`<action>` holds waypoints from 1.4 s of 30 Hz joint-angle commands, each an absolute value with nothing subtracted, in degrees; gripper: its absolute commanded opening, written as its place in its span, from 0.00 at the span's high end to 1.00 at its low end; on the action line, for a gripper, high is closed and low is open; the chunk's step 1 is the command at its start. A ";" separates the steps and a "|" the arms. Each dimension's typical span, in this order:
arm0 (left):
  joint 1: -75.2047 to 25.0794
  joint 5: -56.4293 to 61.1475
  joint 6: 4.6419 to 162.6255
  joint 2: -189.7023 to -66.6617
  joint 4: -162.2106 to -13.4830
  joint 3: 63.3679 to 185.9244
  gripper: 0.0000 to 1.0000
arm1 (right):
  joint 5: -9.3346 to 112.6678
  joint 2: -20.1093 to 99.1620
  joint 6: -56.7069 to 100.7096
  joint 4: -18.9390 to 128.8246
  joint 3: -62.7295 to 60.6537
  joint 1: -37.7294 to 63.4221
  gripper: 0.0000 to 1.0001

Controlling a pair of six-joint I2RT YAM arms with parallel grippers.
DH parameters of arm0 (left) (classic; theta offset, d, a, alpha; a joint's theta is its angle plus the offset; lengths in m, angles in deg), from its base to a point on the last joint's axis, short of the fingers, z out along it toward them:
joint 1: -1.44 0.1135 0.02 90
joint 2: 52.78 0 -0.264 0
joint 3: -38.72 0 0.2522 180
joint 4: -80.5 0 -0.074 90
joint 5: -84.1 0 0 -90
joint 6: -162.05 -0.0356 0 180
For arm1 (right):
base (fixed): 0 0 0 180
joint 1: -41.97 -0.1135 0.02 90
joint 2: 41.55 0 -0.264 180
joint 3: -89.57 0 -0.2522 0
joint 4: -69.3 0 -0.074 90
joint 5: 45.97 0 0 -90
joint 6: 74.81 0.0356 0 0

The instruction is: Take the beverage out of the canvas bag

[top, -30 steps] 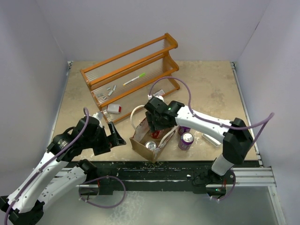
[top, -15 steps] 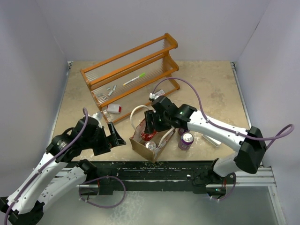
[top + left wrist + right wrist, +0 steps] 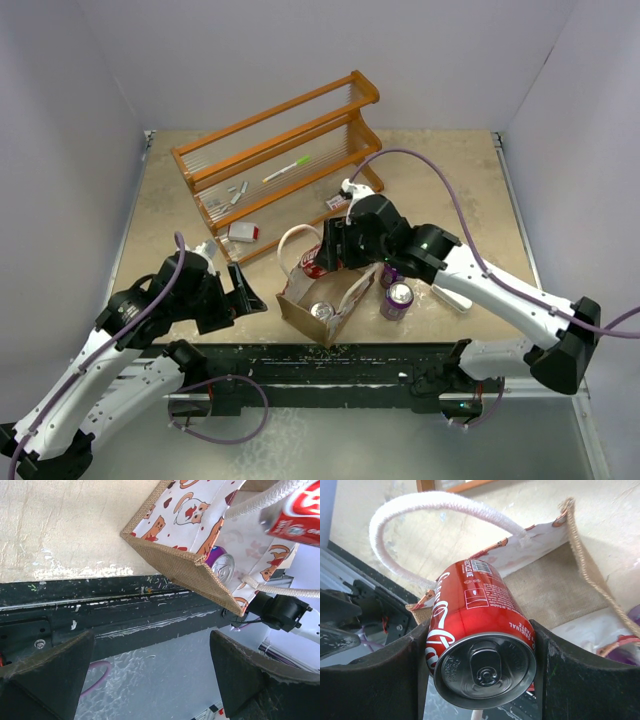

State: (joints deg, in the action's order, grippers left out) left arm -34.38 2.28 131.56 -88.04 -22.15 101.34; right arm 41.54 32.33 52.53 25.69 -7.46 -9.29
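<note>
**red can coming up out of the bag**

the right gripper [image 3: 332,252] is lifting away from the canvas bag [image 3: 300,316] with a red can [image 3: 313,266] clamped between its jaws. a second ago it was sitting low in the bag's mouth with a bit of the red can showing, and half a second ago more of the red was showing at the rim. now the can is hanging tilted above the open top, near the far white handle [image 3: 290,240]. the wrist view is showing both pads pressing on the can's sides, tab end toward the camera. the arm's elbow is swinging out to the right as the wrist rises, while the bag is staying where it was.

the left gripper [image 3: 248,290] is still waiting just beside the bag's near left corner, jaws spread wide and holding nothing.

for the task, the pull itself is looking nearly done (from above i cannot tell whether the can's lower end is fully clear of the handles). the can is probably still needing a sideways carry and a set-down on the table [image 3: 450,180], perhaps by the two purple cans [image 3: 399,297] standing right of the bag. a purple can [image 3: 222,565] is still lying inside, so more unloading is likely remaining.
</note>
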 commanded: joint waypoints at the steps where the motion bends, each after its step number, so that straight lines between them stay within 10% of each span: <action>1: -34.65 2.44 132.50 -87.82 -22.62 101.83 0.01 | 35.73 26.47 50.99 30.93 -1.40 -8.14 1.00; 20: -34.68 3.38 130.30 -93.48 -26.93 101.59 0.01 | 2.61 22.76 56.81 16.52 -3.90 -6.01 1.00; 42: -34.66 -1.83 125.44 -97.58 -19.88 107.82 0.01 | -0.30 46.32 47.14 21.30 9.86 5.89 1.00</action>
State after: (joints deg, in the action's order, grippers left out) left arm -34.38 0.47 127.84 -97.22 -21.89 104.97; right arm 2.86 45.01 49.05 16.10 4.32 4.43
